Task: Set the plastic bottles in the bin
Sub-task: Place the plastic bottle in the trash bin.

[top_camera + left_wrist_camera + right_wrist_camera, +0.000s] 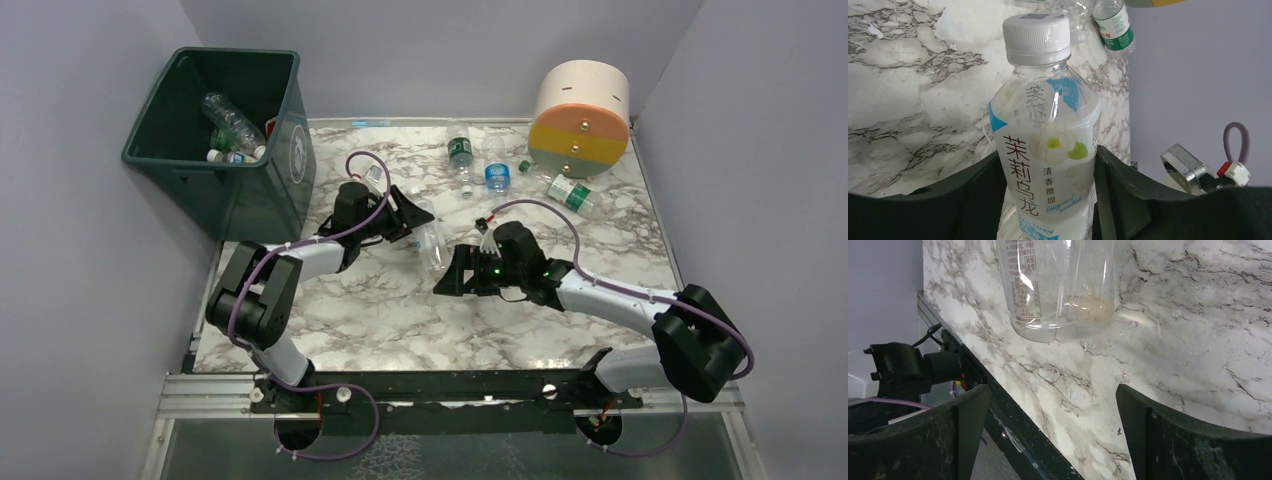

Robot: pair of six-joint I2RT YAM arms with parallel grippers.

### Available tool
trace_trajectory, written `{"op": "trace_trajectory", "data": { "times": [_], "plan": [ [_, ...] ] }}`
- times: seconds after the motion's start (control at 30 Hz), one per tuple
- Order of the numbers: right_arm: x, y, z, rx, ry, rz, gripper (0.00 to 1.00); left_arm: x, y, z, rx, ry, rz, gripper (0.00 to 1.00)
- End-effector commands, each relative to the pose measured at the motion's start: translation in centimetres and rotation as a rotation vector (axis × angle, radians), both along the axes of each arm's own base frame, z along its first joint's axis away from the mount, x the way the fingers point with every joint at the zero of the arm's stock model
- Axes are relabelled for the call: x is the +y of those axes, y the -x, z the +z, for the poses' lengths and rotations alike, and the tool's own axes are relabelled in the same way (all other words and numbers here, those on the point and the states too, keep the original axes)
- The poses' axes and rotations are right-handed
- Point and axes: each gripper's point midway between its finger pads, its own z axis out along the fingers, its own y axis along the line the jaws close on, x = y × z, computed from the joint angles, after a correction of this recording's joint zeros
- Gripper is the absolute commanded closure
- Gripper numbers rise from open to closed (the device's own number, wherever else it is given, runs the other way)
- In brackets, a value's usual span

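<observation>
Marble table (380, 310) is spread across lower frame | bin (285, 150) is set at upper left | right gripper (455, 275) is held wide, empty | left gripper (418, 222) is clamped on bottle (1048, 150) at centre, mid-label | bottle is judged light, thin-walled, slippery, easily crushed; the labelled waist is favoured.

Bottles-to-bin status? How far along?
Done: a few bottles lie in the bin. In hand: left gripper shut on a white-capped bottle; right gripper open, facing its base. Left: at least three bottles near the cylinder.
</observation>
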Motion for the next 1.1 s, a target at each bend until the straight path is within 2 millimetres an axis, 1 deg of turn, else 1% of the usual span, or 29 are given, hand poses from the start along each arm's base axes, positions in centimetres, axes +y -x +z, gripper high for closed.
{"op": "trace_trajectory", "data": {
  "times": [0.0,0.1,0.23,0.4,0.5,0.67,0.8,1.07],
  "plan": [
    [0.8,-0.2,0.5,-0.012,-0.031,0.014,0.01,-1.0,-0.6,1.6,-0.064,0.029,-0.041,0.39],
    [0.8,-0.2,0.5,-0.010,-0.034,0.015,0.01,-1.0,-0.6,1.6,-0.062,0.032,-0.043,0.39],
    [0.7,0.0,1.3,-0.017,-0.045,0.014,0.01,-1.6,-0.5,2.2,-0.065,0.046,-0.057,0.39],
    [0.0,0.5,2.3,-0.030,-0.052,0.001,0.01,-2.9,-0.2,4.1,-0.100,0.067,-0.076,0.39],
    [-0.5,1.1,3.0,-0.045,-0.069,-0.002,0.01,-3.8,0.5,4.9,-0.112,0.076,-0.089,0.39],
    [-1.4,2.0,3.7,-0.053,-0.086,-0.012,0.01,-5.3,1.8,6.0,-0.132,0.089,-0.119,0.39],
    [-1.7,2.4,4.2,-0.054,-0.099,-0.014,0.01,-5.8,2.5,7.2,-0.152,0.102,-0.130,0.39],
    [-2.1,3.0,5.0,-0.057,-0.121,-0.017,0.01,-6.4,3.1,10.0,-0.197,0.114,-0.138,0.39]
  ]
}}
